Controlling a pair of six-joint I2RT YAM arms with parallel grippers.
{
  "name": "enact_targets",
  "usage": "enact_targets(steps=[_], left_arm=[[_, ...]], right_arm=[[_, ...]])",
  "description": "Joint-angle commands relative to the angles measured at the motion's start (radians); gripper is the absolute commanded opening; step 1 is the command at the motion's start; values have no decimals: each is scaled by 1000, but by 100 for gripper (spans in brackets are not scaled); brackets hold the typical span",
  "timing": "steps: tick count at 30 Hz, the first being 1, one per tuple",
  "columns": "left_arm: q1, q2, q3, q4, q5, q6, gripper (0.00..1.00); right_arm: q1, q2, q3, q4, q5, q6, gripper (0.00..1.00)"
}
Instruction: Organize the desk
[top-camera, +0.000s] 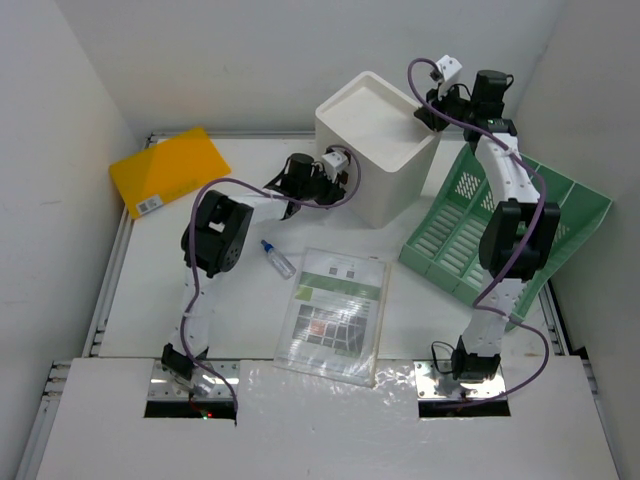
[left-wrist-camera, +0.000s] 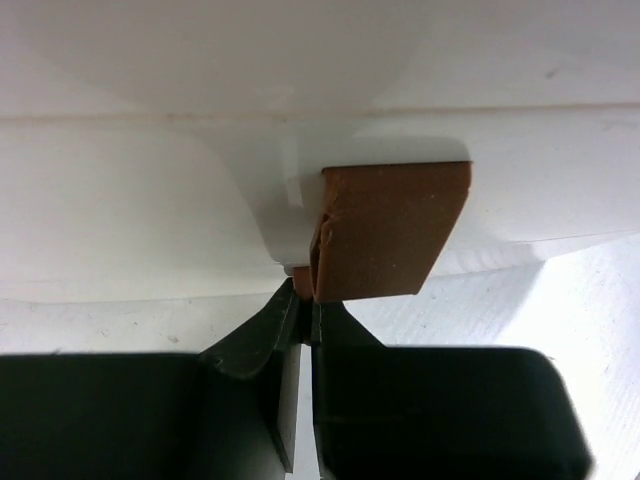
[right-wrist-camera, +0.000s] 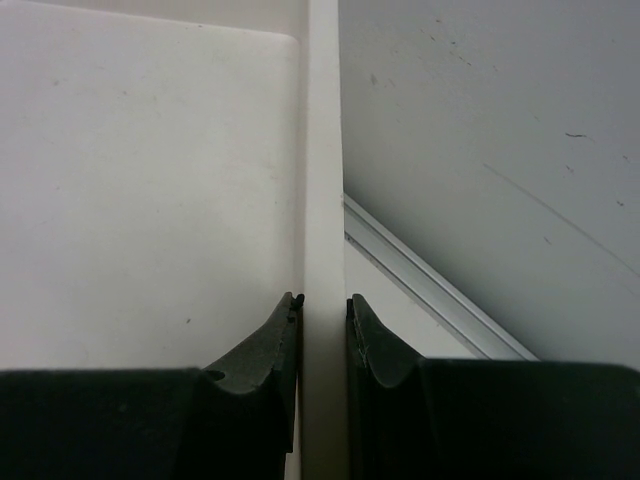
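On the white desk (top-camera: 150, 300) stands a white cube box (top-camera: 375, 135) at the back centre. My left gripper (top-camera: 345, 175) reaches to the box's left front face. In the left wrist view the left gripper (left-wrist-camera: 305, 292) is shut on the edge of a brown pull tab (left-wrist-camera: 395, 230) fixed to the white front (left-wrist-camera: 150, 220). My right gripper (top-camera: 428, 115) comes down on the box's top right edge. There the right gripper (right-wrist-camera: 322, 305) is shut on the thin white rim wall (right-wrist-camera: 322, 180), one finger inside the recessed top and one outside.
A yellow folder (top-camera: 170, 170) lies at the back left. A green slotted tray (top-camera: 480, 225) leans at the right of the box. A small clear bottle (top-camera: 278, 258) and a plastic-sleeved sheet (top-camera: 335, 312) lie in front. Grey walls close in both sides.
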Motion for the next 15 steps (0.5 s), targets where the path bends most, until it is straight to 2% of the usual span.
enact_targets(steps=[1, 3, 7, 9, 15], left_arm=[[-30, -3, 56, 28, -5, 29, 0], [-27, -31, 38, -30, -19, 55, 0], [8, -144, -59, -99, -82, 81, 0], [28, -187, -121, -113, -15, 101, 0], [51, -403, -281, -190, -2, 210, 0]], right_arm=[[61, 50, -73, -119, -183, -11, 0], [61, 45, -73, -119, -160, -7, 0], [61, 30, -82, -113, 0, 7, 0], [61, 21, -102, -95, 41, 9, 0], [61, 7, -99, -124, 88, -13, 0]])
